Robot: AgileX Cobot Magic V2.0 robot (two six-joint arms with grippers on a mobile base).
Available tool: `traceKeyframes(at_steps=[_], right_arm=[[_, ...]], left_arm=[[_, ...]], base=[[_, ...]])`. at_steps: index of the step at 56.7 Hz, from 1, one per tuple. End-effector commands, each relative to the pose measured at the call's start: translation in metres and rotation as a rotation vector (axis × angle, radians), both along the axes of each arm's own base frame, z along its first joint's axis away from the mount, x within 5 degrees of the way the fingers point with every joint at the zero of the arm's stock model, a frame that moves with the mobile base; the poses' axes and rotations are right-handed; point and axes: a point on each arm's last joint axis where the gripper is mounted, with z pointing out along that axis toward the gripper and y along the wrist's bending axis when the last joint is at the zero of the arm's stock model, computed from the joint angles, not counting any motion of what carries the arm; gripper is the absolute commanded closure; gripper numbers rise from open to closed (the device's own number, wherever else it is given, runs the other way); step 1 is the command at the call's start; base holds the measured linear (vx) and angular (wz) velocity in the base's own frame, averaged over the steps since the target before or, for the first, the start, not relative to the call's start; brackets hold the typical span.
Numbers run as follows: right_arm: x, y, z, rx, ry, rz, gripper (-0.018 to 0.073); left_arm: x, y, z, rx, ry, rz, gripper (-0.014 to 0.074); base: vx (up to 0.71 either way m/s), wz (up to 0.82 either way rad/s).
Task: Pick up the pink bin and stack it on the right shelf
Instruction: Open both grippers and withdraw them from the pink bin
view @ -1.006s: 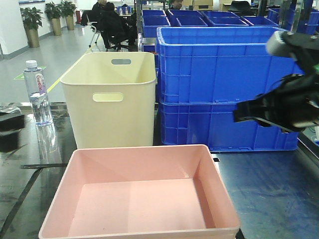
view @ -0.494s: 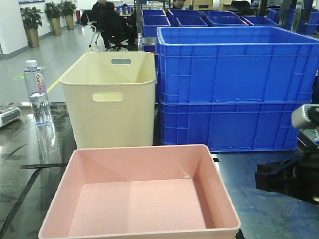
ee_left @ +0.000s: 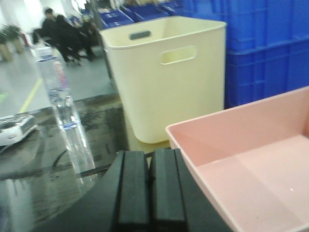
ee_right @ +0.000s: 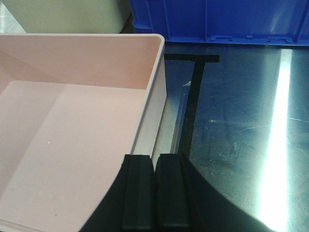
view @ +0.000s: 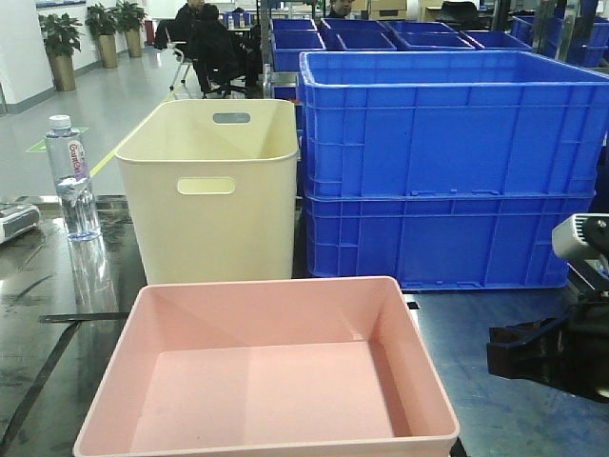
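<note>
The pink bin (view: 266, 381) sits empty at the near middle of the right shelf (view: 519, 381), a dark glossy top with black tape lines. My right gripper (view: 500, 350) hovers low just right of the bin. In the right wrist view its black fingers (ee_right: 155, 159) are pressed together, empty, above the bin's (ee_right: 63, 116) right wall, over the shelf (ee_right: 241, 111). My left gripper (ee_left: 150, 154) is shut and empty beside the bin's (ee_left: 251, 164) left far corner. It is out of the front view.
A tall cream bin (view: 209, 195) with handle slots stands behind the pink bin. Two stacked blue crates (view: 447, 162) stand at the back right. A water bottle (view: 71, 176) and a small silver device (view: 14, 222) are at the far left. People sit in the background.
My right arm dropped from high at the right edge to low beside the bin, then barely moved. A dark shape at the left edge a second ago has gone from the front view.
</note>
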Motion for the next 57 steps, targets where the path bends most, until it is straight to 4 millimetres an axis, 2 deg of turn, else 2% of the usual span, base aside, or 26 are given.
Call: traceKeyframes(at_steps=[1, 9, 12, 13, 16, 20, 30, 57], right_arm=[[0.000, -0.003, 0.018, 0.015, -0.099, -0.022, 0.0571], [-0.001, -0.003, 0.018, 0.014, -0.097, -0.021, 0.0571], [-0.001, -0.003, 0.018, 0.014, -0.097, -0.021, 0.0571], [-0.001, -0.003, 0.018, 0.014, -0.097, -0.021, 0.0571], [-0.001, -0.003, 0.018, 0.014, -0.096, -0.020, 0.0571], [-0.001, -0.003, 0.018, 0.014, -0.092, -0.018, 0.0571], [-0.001, -0.003, 0.017, 0.013, -0.082, -0.015, 0.0571], [-0.001, -0.003, 0.017, 0.012, -0.085, -0.016, 0.0571]], left_arm=[[-0.020, 0.009, -0.008, -0.116, -0.190, 0.064, 0.0604], [-0.044, 0.020, -0.075, -0.160, -0.252, 0.182, 0.0604], [-0.049, 0.022, -0.095, -0.173, -0.261, 0.210, 0.0604], [-0.050, 0.023, -0.110, -0.179, -0.258, 0.223, 0.0604], [-0.047, 0.024, -0.127, -0.191, -0.218, 0.236, 0.0604], [-0.045, 0.023, -0.133, -0.192, -0.126, 0.235, 0.0604], [-0.044, 0.022, -0.141, -0.182, -0.033, 0.234, 0.0604], [-0.044, 0.022, -0.142, -0.181, -0.020, 0.234, 0.0604]], base=[[0.00, 0.00], [0.00, 0.00], [0.00, 0.00], [0.00, 0.00], [0.00, 0.00], [0.00, 0.01], [0.00, 0.00], [0.00, 0.00]])
